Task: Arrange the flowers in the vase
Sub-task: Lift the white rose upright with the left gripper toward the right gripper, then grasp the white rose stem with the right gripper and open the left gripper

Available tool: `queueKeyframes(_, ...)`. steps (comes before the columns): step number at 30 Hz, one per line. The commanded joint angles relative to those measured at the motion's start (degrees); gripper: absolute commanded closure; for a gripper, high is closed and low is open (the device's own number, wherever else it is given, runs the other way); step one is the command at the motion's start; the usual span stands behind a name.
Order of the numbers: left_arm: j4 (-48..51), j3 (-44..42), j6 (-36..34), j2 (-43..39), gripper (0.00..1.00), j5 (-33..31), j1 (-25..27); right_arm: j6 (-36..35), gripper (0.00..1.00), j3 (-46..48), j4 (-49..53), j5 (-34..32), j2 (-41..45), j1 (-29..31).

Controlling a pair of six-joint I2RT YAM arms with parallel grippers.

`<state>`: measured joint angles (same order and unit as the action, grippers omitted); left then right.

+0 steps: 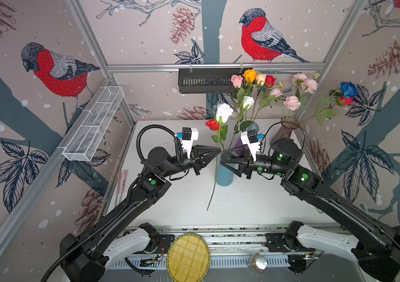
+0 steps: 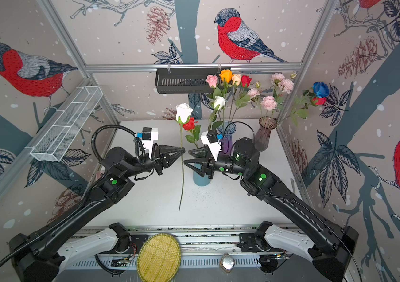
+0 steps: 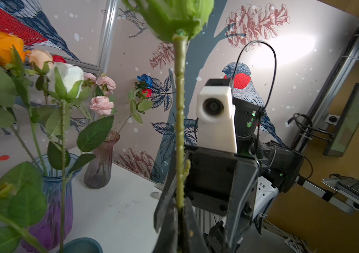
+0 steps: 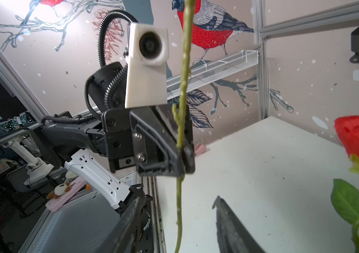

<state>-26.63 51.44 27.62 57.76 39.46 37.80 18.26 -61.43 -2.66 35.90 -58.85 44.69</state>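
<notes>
My left gripper (image 1: 219, 151) (image 3: 179, 210) is shut on the thin green stem (image 3: 179, 122) of a white rose (image 1: 223, 112) (image 2: 183, 112), held upright above the table. The stem's lower part (image 1: 214, 180) hangs down in front of a teal vase (image 1: 224, 175) (image 2: 200, 179). My right gripper (image 1: 222, 158) (image 4: 178, 199) faces the left one, open, with the stem hanging between its fingers untouched. A red rose (image 1: 212, 125) stands just behind. A blue-purple glass vase (image 1: 255, 127) holds several flowers; a smoky pink vase (image 1: 285, 129) holds pink, blue and red ones.
A white wire basket (image 1: 94, 124) hangs on the left wall and a black shelf (image 1: 203, 80) on the back wall. A round yellow woven tray (image 1: 188, 256) lies at the front rail. Bouquet leaves crowd the space behind the grippers.
</notes>
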Motion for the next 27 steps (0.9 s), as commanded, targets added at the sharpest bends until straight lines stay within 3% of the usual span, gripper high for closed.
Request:
queueKeyframes(1,-1.34,0.73,-3.28,0.19,1.0,2.2,1.33,0.46,0.47,-1.36,-2.17,-2.02,0.84,-0.05)
queueKeyframes(10,6.17,4.52,-8.84,2.59,1.0,0.26,5.69,0.85,0.56,-2.82,-3.18,-1.37,-0.5,-0.28)
queueKeyframes(17,6.93,4.72,-9.47,3.14,1.0,-0.22,6.06,0.77,0.68,-2.59,-3.41,-1.36,-0.26,-0.29)
queueKeyframes(21,7.36,4.89,-9.7,3.47,1.0,-0.01,6.06,0.6,0.7,-2.73,-3.24,-1.6,-0.26,-0.39)
queueKeyframes(23,7.83,4.9,-9.93,3.59,1.0,0.17,6.06,0.51,0.69,-3.03,-2.99,-1.72,-0.15,-0.52)
queueKeyframes(27,9.23,4.9,-10.63,3.77,1.0,-0.16,6.12,0.19,0.48,-3.84,-2.03,-3.04,0.13,-0.78)
